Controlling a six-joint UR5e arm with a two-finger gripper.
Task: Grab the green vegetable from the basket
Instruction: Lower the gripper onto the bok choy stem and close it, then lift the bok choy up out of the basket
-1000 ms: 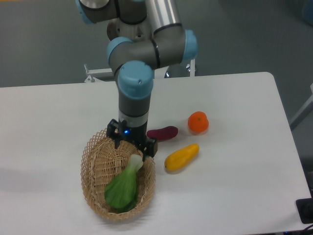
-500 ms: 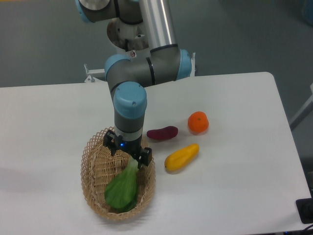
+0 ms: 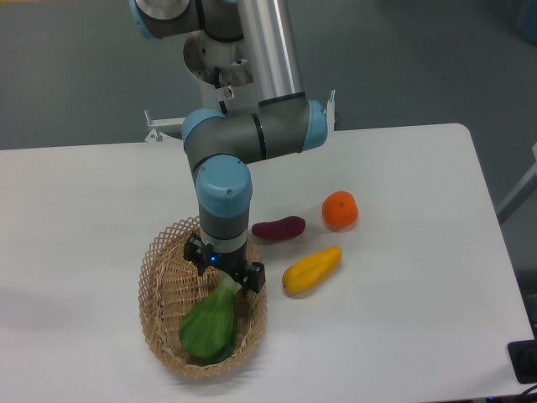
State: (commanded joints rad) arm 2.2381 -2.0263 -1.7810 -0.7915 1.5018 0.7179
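The green vegetable [image 3: 208, 326] lies in the light tan wicker basket [image 3: 159, 277] at the front left of the table, with its leaves toward the front and its stem end toward the back right. My gripper [image 3: 225, 275] points straight down into the basket, right over the stem end. That end is partly hidden under it. The black fingers [image 3: 255, 277] stand spread on either side of the stem, so the gripper looks open. The vegetable rests on the basket floor.
A dark purple vegetable [image 3: 278, 227], an orange [image 3: 340, 209] and a yellow elongated fruit [image 3: 311, 269] lie on the white table just right of the basket. The basket's right rim [image 3: 262, 306] is close to the gripper.
The gripper has come down and slightly forward into the basket, onto the stem end of the vegetable, which now hides part of the white stem. The vegetable has not moved.
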